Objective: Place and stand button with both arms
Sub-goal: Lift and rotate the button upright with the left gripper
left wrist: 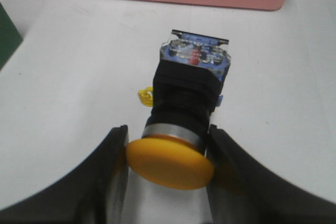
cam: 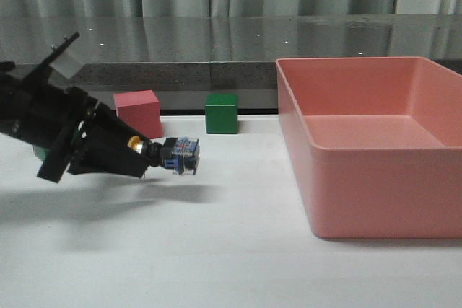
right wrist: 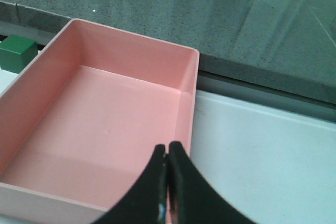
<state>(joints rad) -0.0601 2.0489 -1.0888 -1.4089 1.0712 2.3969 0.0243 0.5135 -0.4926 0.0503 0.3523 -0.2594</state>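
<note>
My left gripper (cam: 137,158) is shut on the button (cam: 172,154) and holds it lying sideways just above the white table, left of centre. In the left wrist view the button's yellow cap (left wrist: 170,162) sits between my fingers (left wrist: 113,166), with its black body and bluish base block (left wrist: 195,56) pointing away toward the pink bin. My right gripper (right wrist: 168,153) shows only in the right wrist view. It is shut and empty, above the near right corner of the pink bin (right wrist: 105,129).
A large pink bin (cam: 368,149) fills the right side of the table. A pink cube (cam: 138,112) and a green cube (cam: 221,113) stand at the back near the grey ledge. The green cube also shows in the right wrist view (right wrist: 17,52).
</note>
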